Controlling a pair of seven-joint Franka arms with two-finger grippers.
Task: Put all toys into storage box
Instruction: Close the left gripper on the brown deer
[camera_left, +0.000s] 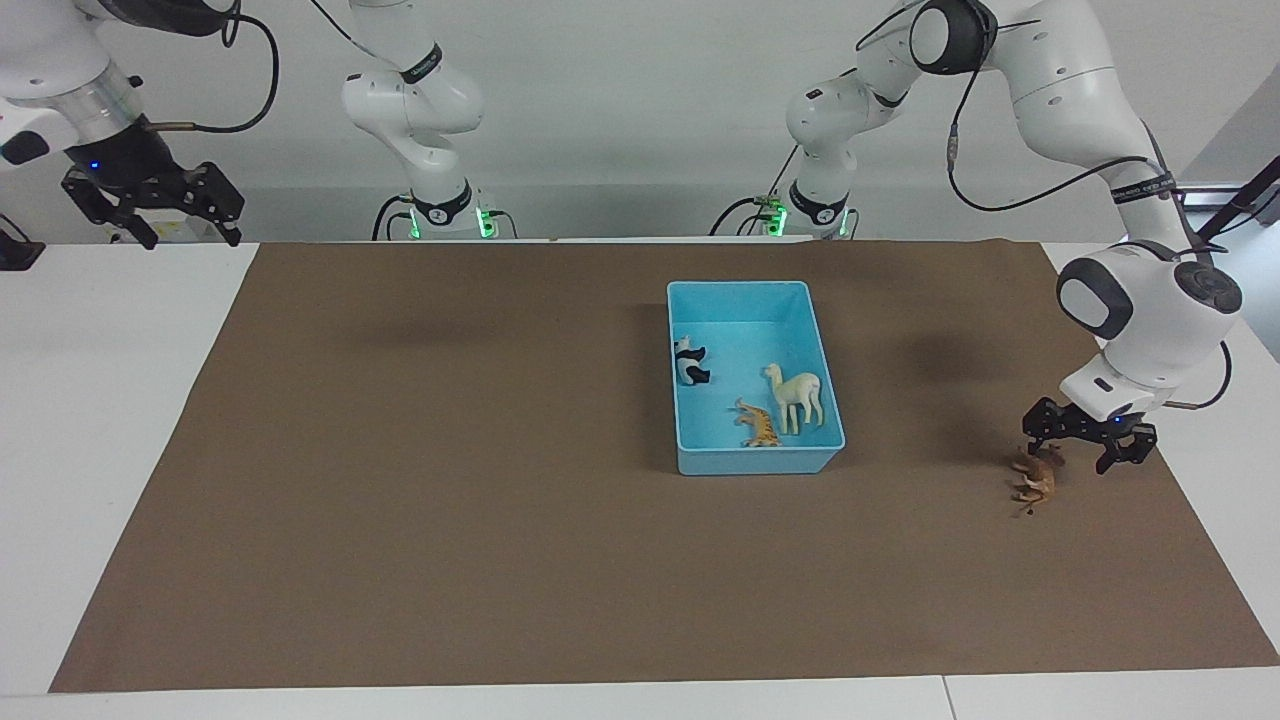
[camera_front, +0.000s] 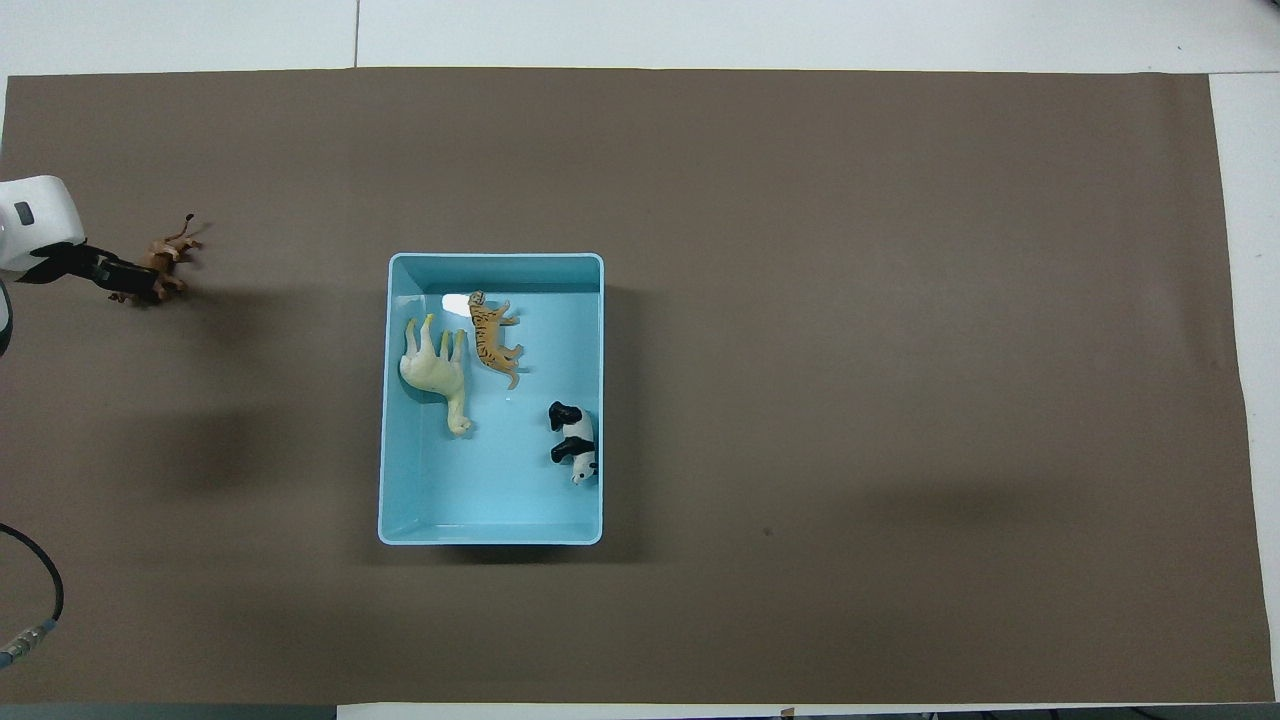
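The light blue storage box (camera_left: 757, 464) (camera_front: 390, 400) sits on the mat toward the left arm's end of the table. In it are three toys: a striped tiger (camera_left: 760, 425) (camera_front: 492, 338), a cream llama (camera_left: 797, 395) (camera_front: 435, 370) and a panda (camera_left: 690, 362) (camera_front: 572, 440). A reddish-brown animal (camera_left: 1035, 482) (camera_front: 172, 252) lies on its side on the mat, near the edge at the left arm's end. My left gripper (camera_left: 1078, 450) (camera_front: 135, 282) hangs open just over it, one finger by its body, holding nothing. My right gripper (camera_left: 150, 205) waits open, high off the mat's other end.
A brown mat (camera_left: 450, 450) covers most of the white table (camera_left: 100, 400). Both arm bases stand at the robots' edge of the table. The left arm's own cable (camera_front: 30, 620) hangs above the mat near the corner by that arm.
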